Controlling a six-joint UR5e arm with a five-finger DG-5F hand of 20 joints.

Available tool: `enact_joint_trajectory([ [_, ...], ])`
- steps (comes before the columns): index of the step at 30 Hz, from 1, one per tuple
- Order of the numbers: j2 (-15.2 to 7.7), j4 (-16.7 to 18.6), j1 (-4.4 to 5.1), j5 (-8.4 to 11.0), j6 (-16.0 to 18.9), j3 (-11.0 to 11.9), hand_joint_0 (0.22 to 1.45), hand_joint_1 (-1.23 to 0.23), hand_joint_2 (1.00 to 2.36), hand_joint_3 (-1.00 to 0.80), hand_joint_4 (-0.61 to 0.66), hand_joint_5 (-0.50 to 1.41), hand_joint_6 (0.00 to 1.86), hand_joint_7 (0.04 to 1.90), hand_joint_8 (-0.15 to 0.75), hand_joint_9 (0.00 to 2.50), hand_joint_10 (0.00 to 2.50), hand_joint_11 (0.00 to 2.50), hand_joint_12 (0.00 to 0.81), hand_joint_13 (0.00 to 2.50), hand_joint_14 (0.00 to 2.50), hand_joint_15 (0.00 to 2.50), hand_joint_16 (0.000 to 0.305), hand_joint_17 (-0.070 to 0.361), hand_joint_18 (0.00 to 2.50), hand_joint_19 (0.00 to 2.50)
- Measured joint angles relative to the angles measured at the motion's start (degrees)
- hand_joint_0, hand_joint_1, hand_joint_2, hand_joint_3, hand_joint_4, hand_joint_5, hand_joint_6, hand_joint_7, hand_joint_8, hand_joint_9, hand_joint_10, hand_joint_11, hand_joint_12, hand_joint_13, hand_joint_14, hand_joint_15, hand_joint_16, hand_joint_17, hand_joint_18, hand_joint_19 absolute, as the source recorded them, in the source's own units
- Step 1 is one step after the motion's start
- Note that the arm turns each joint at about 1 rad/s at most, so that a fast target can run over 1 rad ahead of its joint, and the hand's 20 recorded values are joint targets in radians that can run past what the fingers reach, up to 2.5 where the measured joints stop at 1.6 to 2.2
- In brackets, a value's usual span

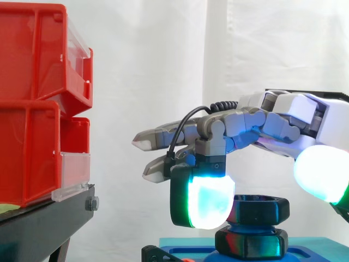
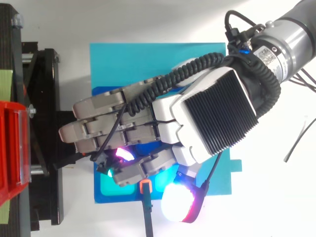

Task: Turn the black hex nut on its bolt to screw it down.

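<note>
Before a white curtain (image 1: 163, 54), the grey robot hand (image 2: 212, 113) has most fingers (image 1: 163, 136) stretched flat and grips nothing. One bent finger's glowing cyan-white pad (image 1: 204, 199) stands just left of the black hex nut (image 1: 259, 210), perhaps touching its flank. A second glowing white pad (image 1: 322, 172) is up and right of the nut, apart from it. The nut sits under the palm, its turning axis upright, above the blue plastic base plate (image 2: 148, 59). I judge that the second pad must close in before any turn. Red plastic bins (image 1: 32, 109) stand well left of the nut.
</note>
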Motion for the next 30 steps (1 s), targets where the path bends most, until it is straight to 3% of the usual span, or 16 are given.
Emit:
enact_joint_trajectory([
  [30,0.02,2.68,-2.82,-2.35,0.17,-0.01,0.48,-0.09,1.0,-0.5,0.21,-0.05,0.52,1.36,0.302,0.86,0.0,0.09,0.372,0.53,0.0,0.06,0.054,0.122,0.41,0.19],
])
